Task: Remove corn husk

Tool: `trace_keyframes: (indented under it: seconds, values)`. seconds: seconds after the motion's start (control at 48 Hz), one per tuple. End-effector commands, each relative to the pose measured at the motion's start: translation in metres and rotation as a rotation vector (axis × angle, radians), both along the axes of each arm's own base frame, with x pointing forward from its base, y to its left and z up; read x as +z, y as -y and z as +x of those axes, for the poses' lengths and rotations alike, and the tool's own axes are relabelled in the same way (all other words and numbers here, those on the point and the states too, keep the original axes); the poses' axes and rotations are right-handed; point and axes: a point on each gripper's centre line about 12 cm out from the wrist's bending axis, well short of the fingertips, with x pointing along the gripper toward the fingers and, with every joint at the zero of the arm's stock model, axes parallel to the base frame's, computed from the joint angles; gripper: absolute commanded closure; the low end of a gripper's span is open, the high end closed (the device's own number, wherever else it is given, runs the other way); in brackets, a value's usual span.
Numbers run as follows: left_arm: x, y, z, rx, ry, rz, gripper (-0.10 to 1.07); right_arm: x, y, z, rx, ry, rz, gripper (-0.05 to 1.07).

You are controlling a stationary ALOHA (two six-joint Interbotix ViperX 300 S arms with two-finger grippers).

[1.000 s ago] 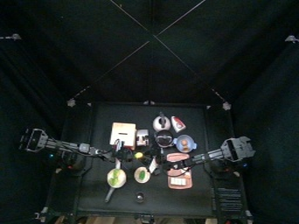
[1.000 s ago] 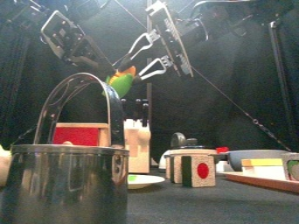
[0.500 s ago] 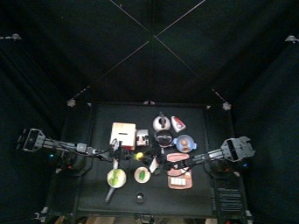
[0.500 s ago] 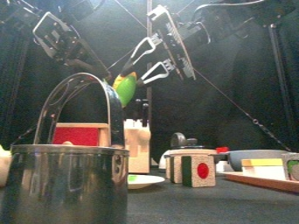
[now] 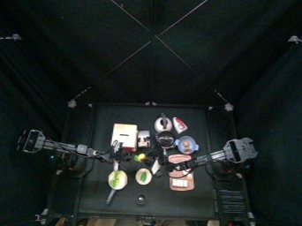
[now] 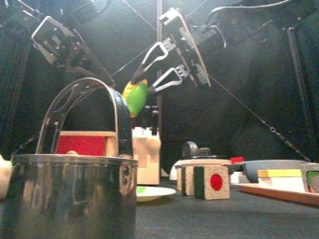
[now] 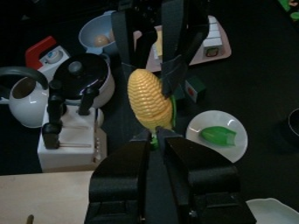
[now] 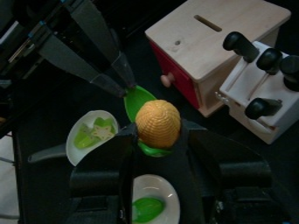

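step: husk peel midair | left hand (image 7: pixel 156 144) pinching corn (image 7: pixel 149 98) base | right hand (image 8: pixel 146 144) seemingly pinching corn cob (image 8: pixel 140 96) | next: pull apart

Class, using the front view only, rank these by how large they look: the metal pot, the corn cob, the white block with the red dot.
1. Metal pot, though it stands nearest the camera.
2. White block with the red dot.
3. Corn cob, held farther back, so true size is unsure.

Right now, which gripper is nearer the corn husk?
Left. The left gripper pinches the corn husk at the base of the cob; the right gripper clasps the bare yellow kernels beyond it.
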Motion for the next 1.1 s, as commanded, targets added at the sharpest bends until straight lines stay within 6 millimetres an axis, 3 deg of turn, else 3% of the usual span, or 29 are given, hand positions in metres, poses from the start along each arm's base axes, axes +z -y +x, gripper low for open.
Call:
trace_keyframes:
  seconds: [0.0, 0.646, 0.875, 0.979, 1.083]
  values:
    - [0.005, -0.001, 0.001, 0.003, 0.015, -0.002, 0.39, 0.023, 0.001, -0.005, -0.009, 0.059, 0.004, 0.43]
    - [0.008, -0.001, -0.002, 0.006, 0.028, -0.023, 0.37, 0.025, 0.000, -0.013, -0.036, 0.067, -0.004, 0.43]
    - [0.009, 0.004, 0.003, 0.025, 0.025, -0.113, 0.16, 0.026, 0.003, -0.011, -0.042, 0.070, -0.009, 0.43]
    - [0.009, 0.000, 0.008, 0.042, 0.023, -0.112, 0.00, 0.026, 0.002, -0.011, -0.041, 0.070, -0.009, 0.43]
    - [0.012, -0.007, 0.014, 0.074, 0.028, -0.118, -0.06, 0.026, 0.001, -0.011, -0.039, 0.068, -0.009, 0.43]
